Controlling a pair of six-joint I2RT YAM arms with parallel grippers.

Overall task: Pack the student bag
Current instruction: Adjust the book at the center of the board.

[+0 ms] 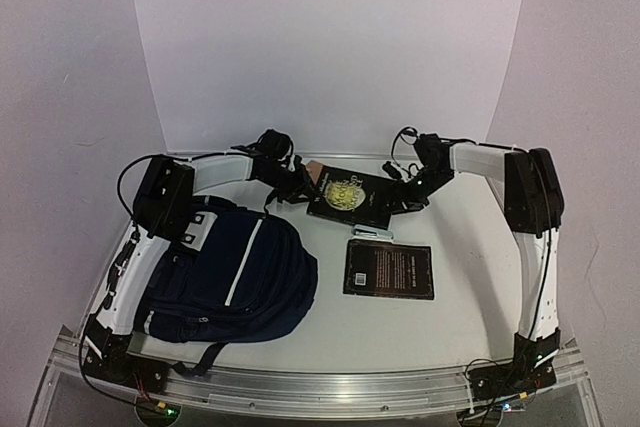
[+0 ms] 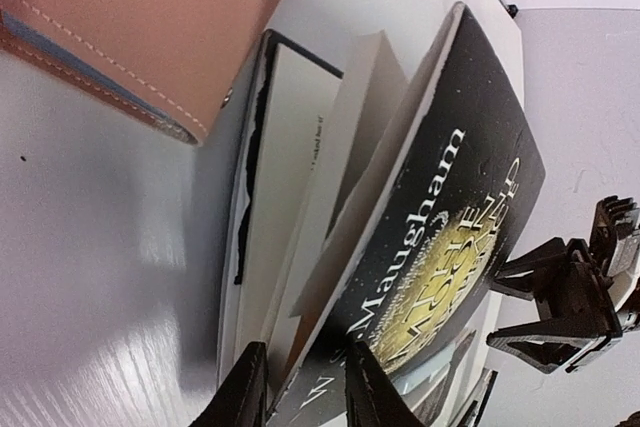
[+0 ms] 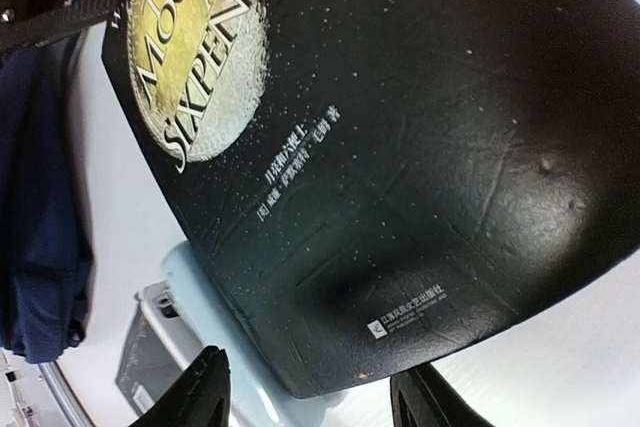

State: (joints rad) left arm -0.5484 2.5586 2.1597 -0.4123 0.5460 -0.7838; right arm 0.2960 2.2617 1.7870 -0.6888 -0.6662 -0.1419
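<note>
The navy student bag (image 1: 235, 277) lies at the left front of the table; a fold of it shows in the right wrist view (image 3: 40, 227). A black paperback with a gold moon cover (image 1: 350, 197) lies at the back centre. My left gripper (image 1: 290, 185) is at its left corner. In the left wrist view (image 2: 308, 387) the jaws stand close together with the lifted front cover (image 2: 450, 217) between them. My right gripper (image 1: 410, 189) hovers open over the book's right corner (image 3: 400, 127), a finger on each side (image 3: 310, 397).
A second black book (image 1: 390, 269) lies flat in front of the paperback. A pale blue flat thing (image 3: 230, 347) sticks out from under the paperback, with a small silvery item (image 1: 372, 234) beside it. A pink stitched case (image 2: 150, 27) lies behind the left gripper. White walls close the back.
</note>
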